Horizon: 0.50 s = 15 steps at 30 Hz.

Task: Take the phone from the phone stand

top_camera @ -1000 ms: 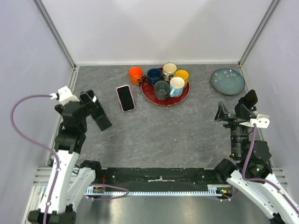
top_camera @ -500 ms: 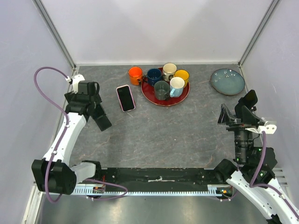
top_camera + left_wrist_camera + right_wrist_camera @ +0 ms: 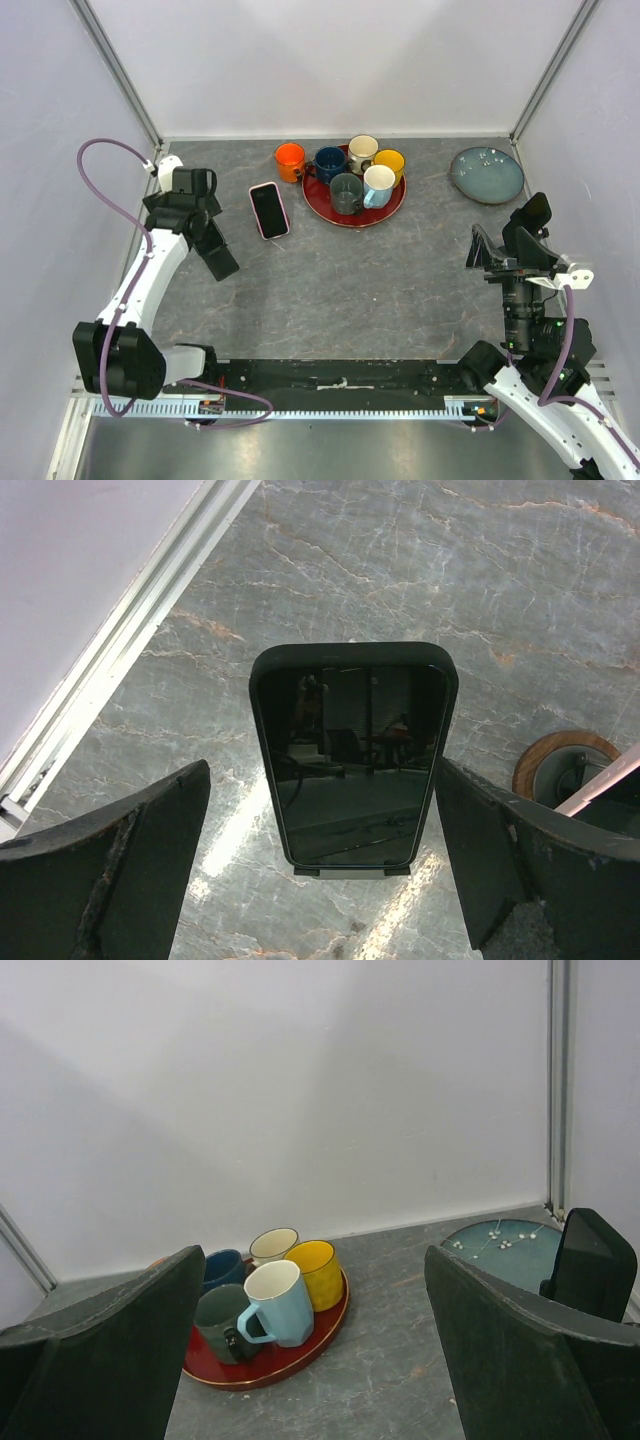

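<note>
Left wrist view holds the key relation: the black phone (image 3: 352, 750) stands propped on its phone stand (image 3: 350, 873), of which only a small lip shows at the bottom edge. It sits straight ahead of the left end effector (image 3: 203, 226), centred in the gap, its long axis running away from the camera. The fingers (image 3: 140, 855) are spread wide, one on either side, clear of both long edges and grasping nothing. From above, the phone lies slanted at the left of the tabletop (image 3: 350, 285), just beyond that end effector, so the left arm is by far the nearer.

Rightward, a second phone in a pink case (image 3: 268, 210) is propped on a round stand. Then come six mugs: an orange mug (image 3: 289, 157) just beside a red tray (image 3: 325, 208), and five on the tray. One blue-grey plate (image 3: 487, 174) follows, with a dark slab (image 3: 536, 211) near it that I cannot identify. The right end effector (image 3: 497, 252) hangs released and empty, well apart from the black phone.
</note>
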Tool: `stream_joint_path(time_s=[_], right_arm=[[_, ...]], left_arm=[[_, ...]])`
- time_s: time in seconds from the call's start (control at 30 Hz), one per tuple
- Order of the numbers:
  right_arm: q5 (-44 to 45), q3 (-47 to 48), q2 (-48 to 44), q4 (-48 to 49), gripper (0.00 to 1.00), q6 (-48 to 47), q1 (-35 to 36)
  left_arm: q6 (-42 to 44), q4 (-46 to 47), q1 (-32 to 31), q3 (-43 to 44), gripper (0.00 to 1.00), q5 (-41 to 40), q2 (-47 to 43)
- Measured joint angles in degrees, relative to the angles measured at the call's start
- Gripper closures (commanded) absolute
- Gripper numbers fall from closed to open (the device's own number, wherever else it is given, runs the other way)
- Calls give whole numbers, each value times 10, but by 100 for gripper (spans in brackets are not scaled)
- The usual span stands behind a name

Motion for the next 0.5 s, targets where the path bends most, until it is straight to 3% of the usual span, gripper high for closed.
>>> stream_joint_path(time_s=[0.5], right_arm=[[-4,-1,-3,0,2,0,0]], left_arm=[[-12,7,-1,2,0,-14,12]])
